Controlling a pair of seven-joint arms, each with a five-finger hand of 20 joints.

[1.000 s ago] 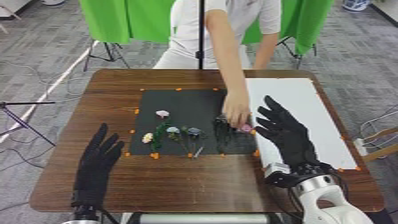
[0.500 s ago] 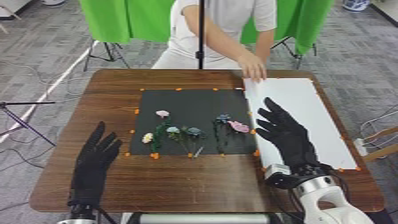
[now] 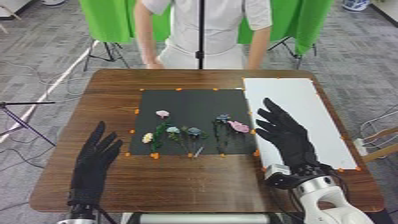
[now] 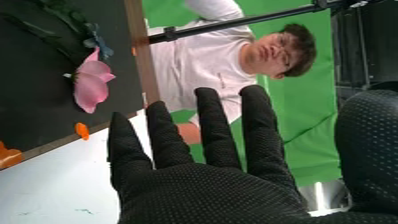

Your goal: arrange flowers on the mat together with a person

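In the head view my left hand is over the table left of the mat, fingers straight. My right hand is open above the white board, beside the mat's right edge, holding nothing. On the black mat lie a pink flower and a blue flower at the right, and a small pale pink flower, a cream flower and bluish flowers at the left. In the right wrist view my right hand has straight fingers, with the pink flower and blue petals beyond them.
A white board lies on the right part of the brown table. Orange bits line the mat's edges. A black pole rises at the far edge, where a person's arms hang down.
The person's hand has left the pink flower, passed over the white board's far end and drawn back behind the table. The pink and blue flowers now lie uncovered. My hands have hardly moved.
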